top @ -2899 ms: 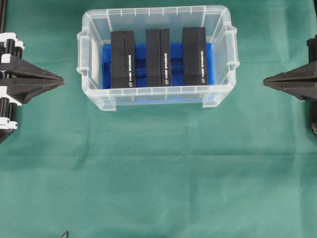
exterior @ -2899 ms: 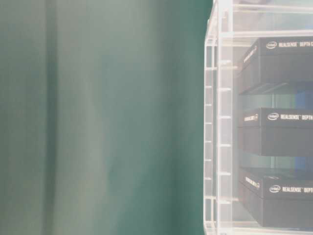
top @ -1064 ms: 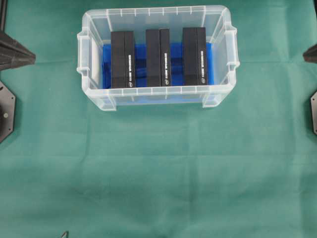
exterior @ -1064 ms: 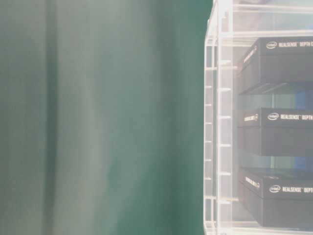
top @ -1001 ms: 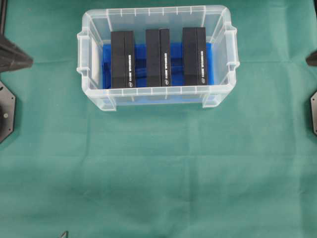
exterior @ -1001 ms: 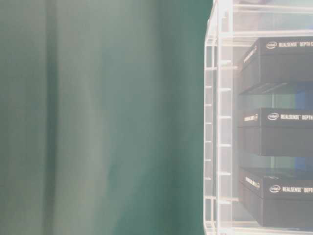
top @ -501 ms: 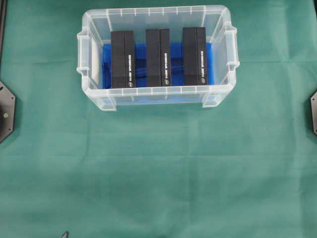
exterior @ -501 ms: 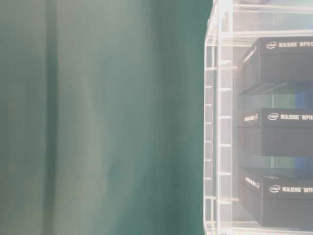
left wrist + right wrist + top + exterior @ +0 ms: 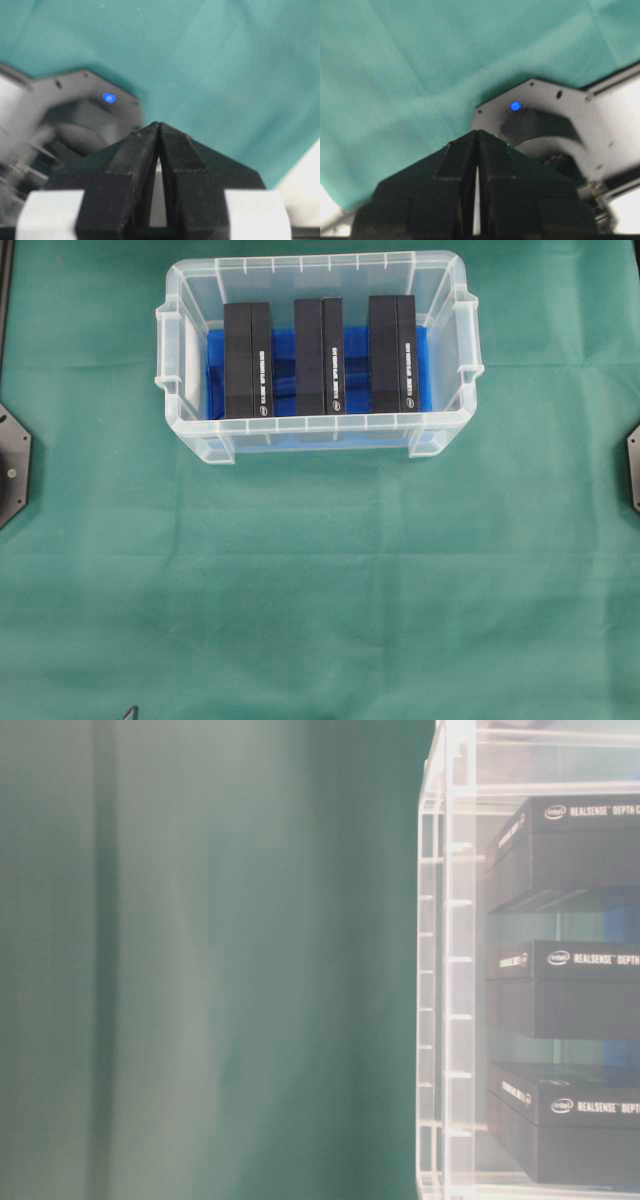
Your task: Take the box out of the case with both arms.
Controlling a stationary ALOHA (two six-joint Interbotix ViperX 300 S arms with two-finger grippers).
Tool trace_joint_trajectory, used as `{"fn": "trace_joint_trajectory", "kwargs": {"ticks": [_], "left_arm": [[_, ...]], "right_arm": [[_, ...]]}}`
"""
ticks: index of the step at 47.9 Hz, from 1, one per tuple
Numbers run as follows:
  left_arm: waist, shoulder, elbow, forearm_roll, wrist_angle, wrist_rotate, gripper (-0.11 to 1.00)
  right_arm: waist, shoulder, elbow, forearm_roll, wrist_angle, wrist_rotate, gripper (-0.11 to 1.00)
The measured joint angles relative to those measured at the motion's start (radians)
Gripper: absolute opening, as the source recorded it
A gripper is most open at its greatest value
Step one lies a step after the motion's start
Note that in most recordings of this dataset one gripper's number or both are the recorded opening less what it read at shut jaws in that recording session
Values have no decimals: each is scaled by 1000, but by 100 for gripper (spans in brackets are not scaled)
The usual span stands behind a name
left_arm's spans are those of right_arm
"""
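Note:
The case is a clear plastic bin at the top middle of the overhead view, with a blue liner on its floor. Three black boxes stand on edge inside it: left, middle, right. The table-level view shows them through the case wall, stacked in the picture. Both grippers are outside the overhead view. My left gripper is shut with nothing in it, above green cloth and its own base. My right gripper is shut and empty too.
Green cloth covers the table. The left arm's base plate sits at the left edge, the right arm's base plate at the right edge. A small dark tip pokes in at the bottom edge.
Both shut grippers drew back from the sides of the overhead view and have left it. The case and boxes have not moved.

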Motion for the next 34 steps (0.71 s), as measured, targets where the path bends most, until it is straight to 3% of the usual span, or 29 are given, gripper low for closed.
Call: {"fn": "trace_joint_trajectory", "kwargs": {"ticks": [3,7,12,18,24,34], "left_arm": [[0,-5,0,0,-2,-118,0],[2,-9,0,2,-2,-267,0],[2,-8,-2,2,-2,-420,0],[0,-5,-2,-3,-2,-600,0],[-6,-2,-2,-3,-2,-663,0],[-3,6,-2,-2,-2,-663,0]], "right_arm": [[0,3,0,-3,-2,106,0],[0,3,0,-9,-2,301,0],[0,6,0,-20,-3,502,0],[0,9,0,-26,-12,689,0],[0,9,0,-29,-15,715,0],[-6,15,0,-75,-17,709,0]]}}
